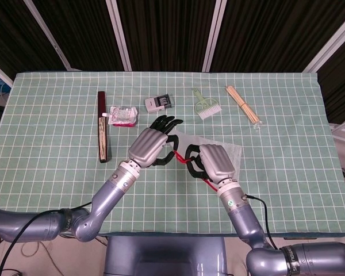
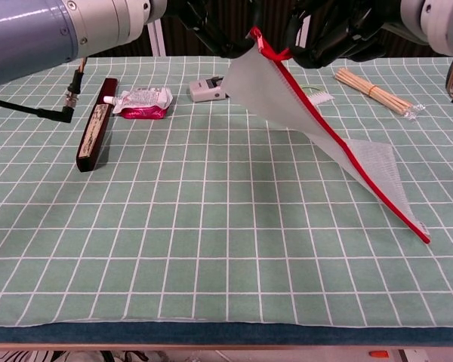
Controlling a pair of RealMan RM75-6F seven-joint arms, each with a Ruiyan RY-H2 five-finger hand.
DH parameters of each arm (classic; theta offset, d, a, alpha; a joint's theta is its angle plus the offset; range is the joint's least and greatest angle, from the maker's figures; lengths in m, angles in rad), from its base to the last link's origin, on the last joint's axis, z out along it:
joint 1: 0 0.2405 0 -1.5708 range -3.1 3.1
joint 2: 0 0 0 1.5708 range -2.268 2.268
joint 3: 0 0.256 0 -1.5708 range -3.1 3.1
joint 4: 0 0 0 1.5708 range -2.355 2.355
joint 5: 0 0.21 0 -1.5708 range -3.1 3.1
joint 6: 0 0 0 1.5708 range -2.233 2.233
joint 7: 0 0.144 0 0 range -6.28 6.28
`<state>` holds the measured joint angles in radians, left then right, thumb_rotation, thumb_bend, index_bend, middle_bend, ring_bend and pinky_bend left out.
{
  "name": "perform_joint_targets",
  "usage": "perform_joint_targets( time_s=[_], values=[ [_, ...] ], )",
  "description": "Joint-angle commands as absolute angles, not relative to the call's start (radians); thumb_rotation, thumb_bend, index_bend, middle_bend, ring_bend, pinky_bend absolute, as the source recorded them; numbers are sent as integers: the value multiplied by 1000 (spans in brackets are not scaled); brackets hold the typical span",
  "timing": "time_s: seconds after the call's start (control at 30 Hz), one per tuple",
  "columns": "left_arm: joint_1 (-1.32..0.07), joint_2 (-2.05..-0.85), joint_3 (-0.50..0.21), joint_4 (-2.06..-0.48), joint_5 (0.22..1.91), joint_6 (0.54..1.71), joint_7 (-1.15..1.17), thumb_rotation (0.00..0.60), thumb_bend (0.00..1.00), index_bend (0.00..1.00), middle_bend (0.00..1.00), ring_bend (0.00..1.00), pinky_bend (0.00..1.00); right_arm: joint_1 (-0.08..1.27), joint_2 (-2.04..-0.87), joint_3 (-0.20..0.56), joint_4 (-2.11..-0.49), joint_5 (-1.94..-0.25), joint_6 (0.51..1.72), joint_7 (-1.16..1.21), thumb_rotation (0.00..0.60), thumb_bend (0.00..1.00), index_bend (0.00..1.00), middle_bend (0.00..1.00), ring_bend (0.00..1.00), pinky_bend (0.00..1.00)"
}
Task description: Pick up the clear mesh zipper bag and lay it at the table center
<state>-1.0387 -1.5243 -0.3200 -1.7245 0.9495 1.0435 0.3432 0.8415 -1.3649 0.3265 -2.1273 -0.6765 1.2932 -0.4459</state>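
Both hands, left point(image 1: 150, 145) and right point(image 1: 216, 163), pinch the mesh bag point(image 2: 287, 105) by its red-zip top corner (fingers curled). Its far corner touches the table point(image 1: 57, 121) at 4 o'clock; contents cannot be told.

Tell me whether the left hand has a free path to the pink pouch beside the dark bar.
Probably not yet: the left hand helps the right hand hold up the mesh bag. The table between it and the pink pouch looks bare.
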Motion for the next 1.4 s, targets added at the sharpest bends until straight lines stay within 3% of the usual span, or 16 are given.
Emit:
perform_joint_targets(
  time_s=[0.03,0.73,1.4],
  values=[
    [-1032,-1533,-335,-1725,964,1072,332,600,434,614,105,0,0,837,-1365,322,-2128,-676,1293,-443,600,639,641,1000,1000,959],
    [-1009,-1534,-398,-1729,1010,1128,273,600,433,614,105,0,0,819,-1369,316,-2122,-668,1306,-450,600,640,649,1000,1000,959],
    [-955,-1419,-412,-1758,1039,1137,234,600,434,615,105,0,0,751,-1281,317,-2049,-642,1281,-387,600,640,649,1000,1000,959]
  ],
)
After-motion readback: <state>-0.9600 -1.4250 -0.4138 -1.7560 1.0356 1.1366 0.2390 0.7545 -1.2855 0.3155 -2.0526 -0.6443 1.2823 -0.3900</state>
